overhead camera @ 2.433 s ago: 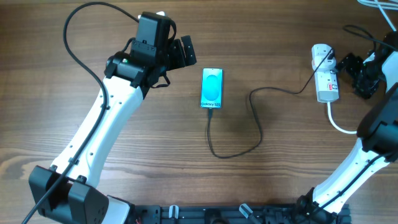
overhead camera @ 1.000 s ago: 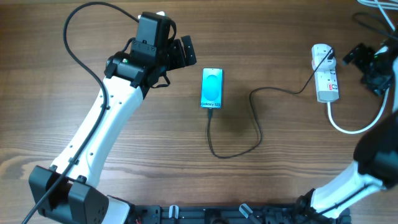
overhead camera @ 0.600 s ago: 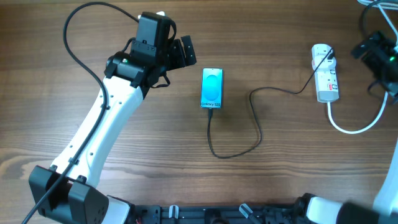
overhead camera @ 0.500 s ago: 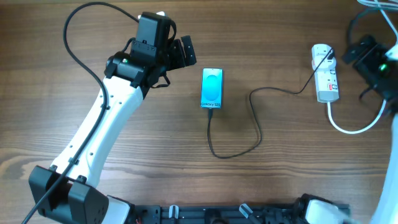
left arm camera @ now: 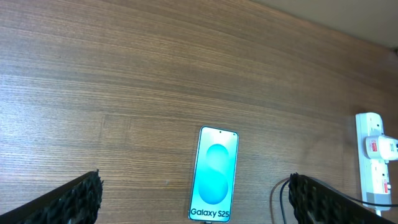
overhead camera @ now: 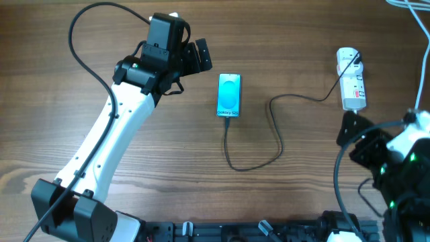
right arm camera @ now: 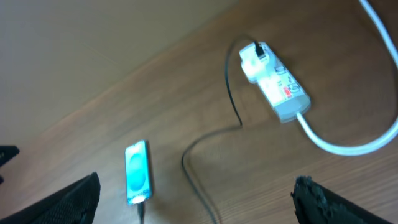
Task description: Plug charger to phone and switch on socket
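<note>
Phone lit cyan, lettered "Galaxy S25" near bottom edge.

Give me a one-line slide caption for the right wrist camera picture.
Open right gripper looks down on the socket, its charger trailing across the table to the phone.
</note>
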